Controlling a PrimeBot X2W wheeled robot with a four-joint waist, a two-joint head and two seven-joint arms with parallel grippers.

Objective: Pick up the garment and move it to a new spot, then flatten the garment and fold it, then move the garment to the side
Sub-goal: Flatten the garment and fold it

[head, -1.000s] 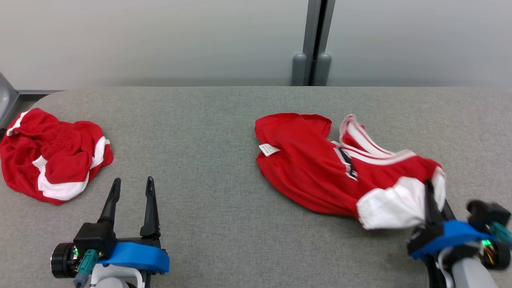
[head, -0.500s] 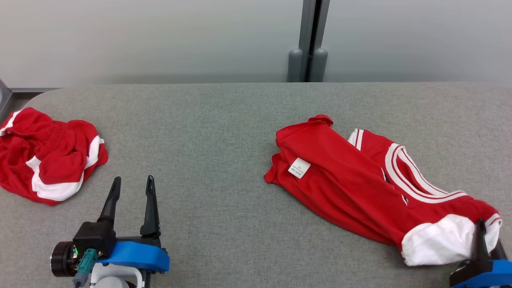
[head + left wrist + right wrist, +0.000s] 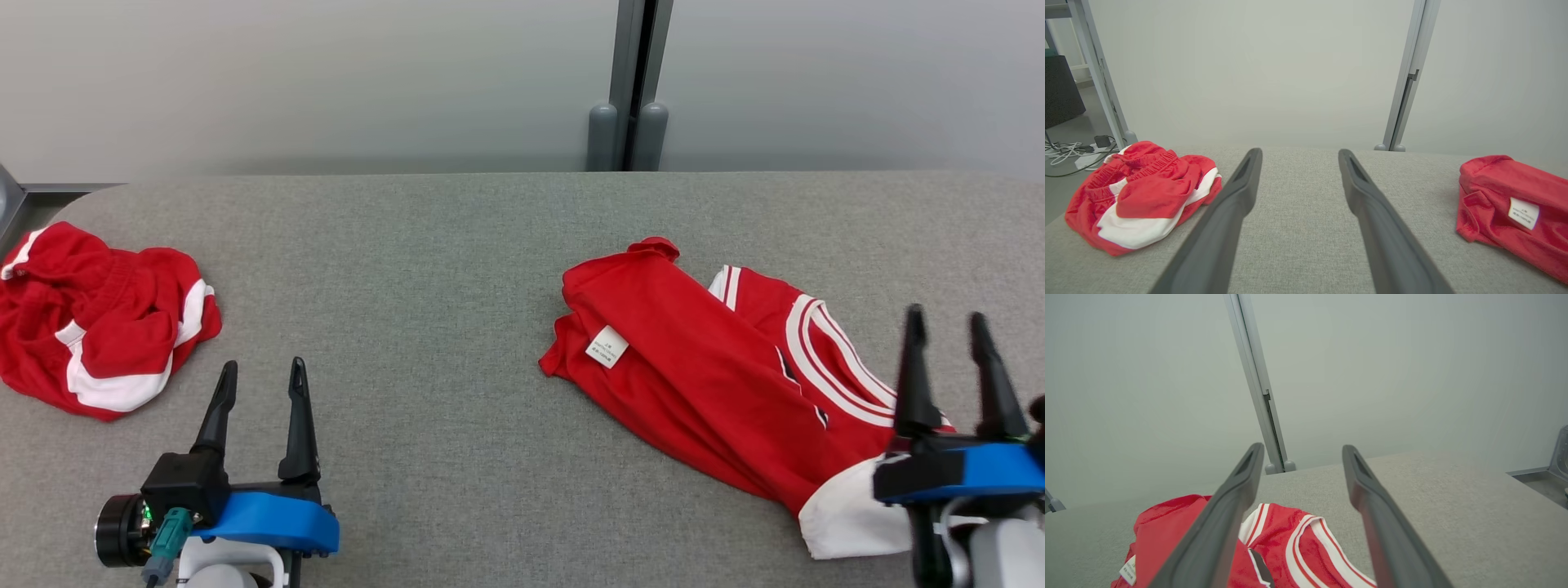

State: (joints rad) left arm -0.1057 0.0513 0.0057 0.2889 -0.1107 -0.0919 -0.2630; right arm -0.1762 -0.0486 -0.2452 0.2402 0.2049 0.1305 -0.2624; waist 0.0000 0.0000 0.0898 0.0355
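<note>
The garment (image 3: pixel 694 376) is a red jersey with white trim and a small white label. It lies crumpled and stretched out on the right half of the grey table (image 3: pixel 449 269), its white hem end nearest me. My right gripper (image 3: pixel 945 314) stands open over that near right end, with nothing between its fingers. In the right wrist view the jersey (image 3: pixel 1163 522) lies below and to the left of the open right gripper (image 3: pixel 1303 447). My left gripper (image 3: pixel 263 366) rests open at the lower left, far from the jersey (image 3: pixel 1494 179), and the left wrist view shows the left gripper (image 3: pixel 1299 152) holding nothing.
A second red and white garment (image 3: pixel 106 327) lies bunched at the table's left end, also in the left wrist view as a red heap (image 3: pixel 1147 192). A grey post (image 3: pixel 629 82) stands behind the table's far edge against a pale wall.
My right gripper dragged the jersey's white end toward the near right, then let it go, opened and rose above it. The left gripper has barely moved.
</note>
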